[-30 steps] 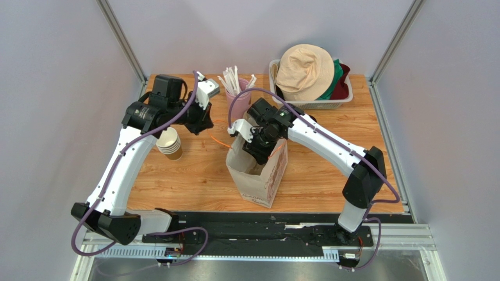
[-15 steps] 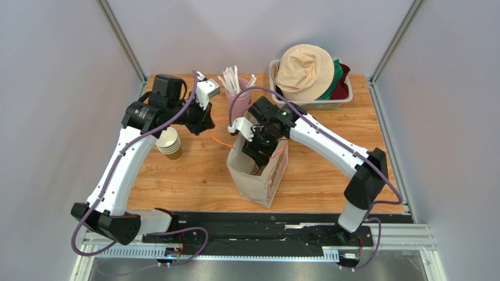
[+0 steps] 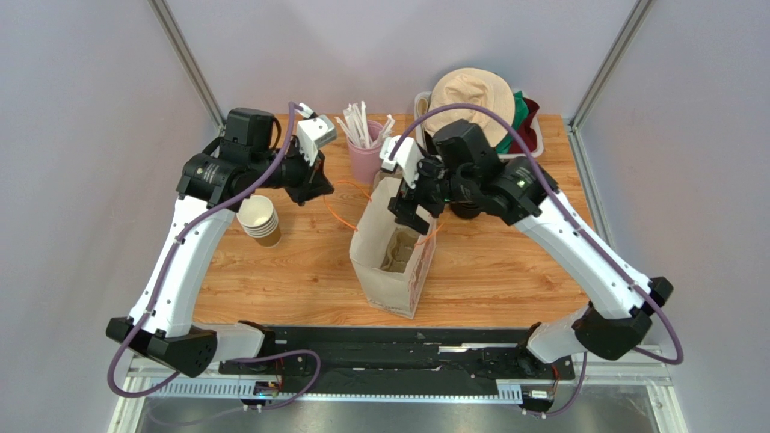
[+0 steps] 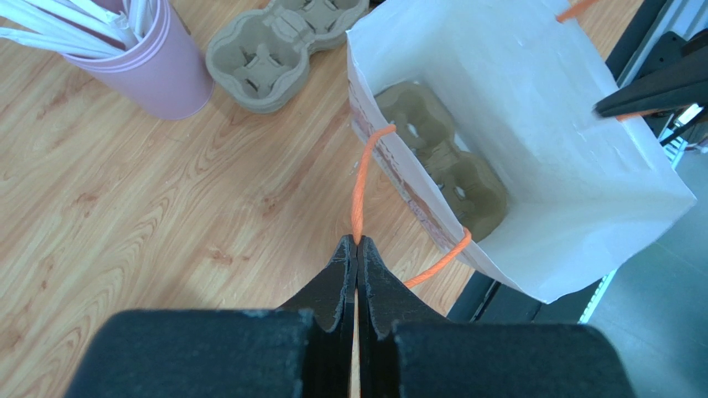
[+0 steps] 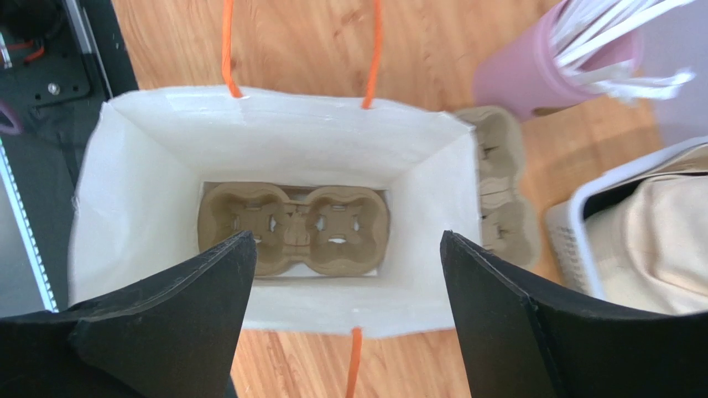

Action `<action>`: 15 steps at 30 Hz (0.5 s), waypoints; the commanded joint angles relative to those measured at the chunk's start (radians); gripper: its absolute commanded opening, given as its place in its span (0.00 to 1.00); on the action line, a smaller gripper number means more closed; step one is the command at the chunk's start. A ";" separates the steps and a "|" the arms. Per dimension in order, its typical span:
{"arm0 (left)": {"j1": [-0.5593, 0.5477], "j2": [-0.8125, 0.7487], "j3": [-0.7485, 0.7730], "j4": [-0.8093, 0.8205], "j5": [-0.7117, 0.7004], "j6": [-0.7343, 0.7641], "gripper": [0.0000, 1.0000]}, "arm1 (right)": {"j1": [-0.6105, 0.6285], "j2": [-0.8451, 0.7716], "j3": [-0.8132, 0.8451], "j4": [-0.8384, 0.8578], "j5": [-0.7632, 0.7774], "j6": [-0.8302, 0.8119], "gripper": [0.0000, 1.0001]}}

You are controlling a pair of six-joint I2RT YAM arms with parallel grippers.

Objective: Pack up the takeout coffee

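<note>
Above the paper bag (image 5: 149, 157), right hand (image 5: 345, 249) gapes; left hand (image 4: 357, 246) pinches its handle (image 4: 359, 182); unseen coffee cup likely crushable; grip mid-wall.

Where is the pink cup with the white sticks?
In the top view, the pink cup stands at the back of the table, just behind the paper bag, left of the white basket.

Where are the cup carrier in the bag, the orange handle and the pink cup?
cup carrier (image 5: 292, 229), right wrist view, bridge between wells.
orange handle (image 4: 358, 191), left wrist view, taut strand.
pink cup (image 4: 166, 75), left wrist view, side wall.
</note>
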 commanded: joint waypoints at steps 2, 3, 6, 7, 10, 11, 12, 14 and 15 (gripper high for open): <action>0.003 0.021 0.062 -0.013 0.027 0.022 0.01 | -0.016 -0.089 0.112 0.064 0.046 0.015 0.87; 0.001 0.027 0.066 -0.015 0.029 0.022 0.02 | -0.018 -0.107 0.119 0.056 0.047 0.014 0.87; 0.001 0.047 0.091 -0.022 0.026 0.023 0.02 | -0.027 -0.142 0.141 0.056 0.063 0.030 0.87; 0.001 0.051 0.106 -0.025 0.024 0.025 0.02 | -0.030 -0.153 0.144 0.056 0.061 0.029 0.87; 0.000 0.073 0.128 -0.033 0.024 0.026 0.02 | -0.040 -0.176 0.144 -0.011 0.021 -0.041 0.87; 0.000 0.079 0.132 -0.038 0.024 0.026 0.02 | -0.041 -0.182 0.126 -0.025 0.003 -0.058 0.87; 0.000 0.085 0.139 -0.039 0.024 0.028 0.02 | -0.043 -0.188 0.115 -0.062 -0.012 -0.106 0.87; -0.002 0.090 0.148 -0.042 0.021 0.029 0.02 | -0.043 -0.204 0.086 -0.096 -0.061 -0.140 0.86; -0.002 0.093 0.149 -0.042 0.020 0.028 0.02 | -0.041 -0.207 0.079 -0.128 -0.078 -0.155 0.86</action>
